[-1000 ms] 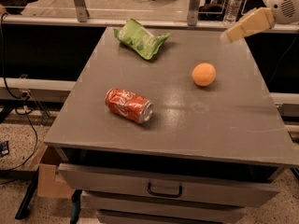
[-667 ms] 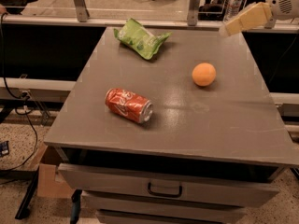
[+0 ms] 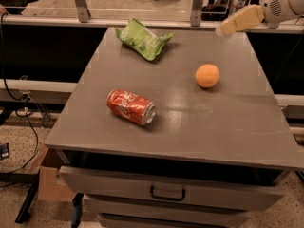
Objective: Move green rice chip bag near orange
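Note:
The green rice chip bag (image 3: 143, 39), crinkled light-green foil, lies at the back left of the grey table top (image 3: 237, 122). The orange (image 3: 207, 75) sits to the right of the middle, well apart from the bag. My gripper (image 3: 228, 26) reaches in from the upper right on a white arm, above the table's back right edge. It is beyond the orange and far to the right of the bag, holding nothing.
A red soda can (image 3: 131, 107) lies on its side at the front left of the middle. A drawer with a dark handle (image 3: 167, 193) is under the front edge. A rail and glass partition (image 3: 80, 4) run behind the table. Cables hang at the left.
My gripper has moved a little to the left, toward the back edge. The bag, the orange and the can have not moved.

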`<action>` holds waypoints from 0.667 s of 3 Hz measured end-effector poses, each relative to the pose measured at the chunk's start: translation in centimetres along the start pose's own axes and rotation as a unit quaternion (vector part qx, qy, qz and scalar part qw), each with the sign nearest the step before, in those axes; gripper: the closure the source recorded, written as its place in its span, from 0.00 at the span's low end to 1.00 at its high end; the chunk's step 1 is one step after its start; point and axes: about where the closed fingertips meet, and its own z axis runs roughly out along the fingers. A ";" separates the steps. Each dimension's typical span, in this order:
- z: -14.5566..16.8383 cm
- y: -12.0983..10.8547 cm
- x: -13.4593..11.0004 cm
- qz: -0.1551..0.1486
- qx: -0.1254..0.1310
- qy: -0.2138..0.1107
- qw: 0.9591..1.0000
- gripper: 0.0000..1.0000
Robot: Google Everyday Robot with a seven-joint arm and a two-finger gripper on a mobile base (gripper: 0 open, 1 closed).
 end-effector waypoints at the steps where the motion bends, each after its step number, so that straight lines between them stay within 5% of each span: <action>1: 2.7 -0.2 1.2 0.052 0.024 -0.014 0.998 0.00; 2: 6.1 -0.6 1.1 0.084 0.042 -0.052 0.994 0.00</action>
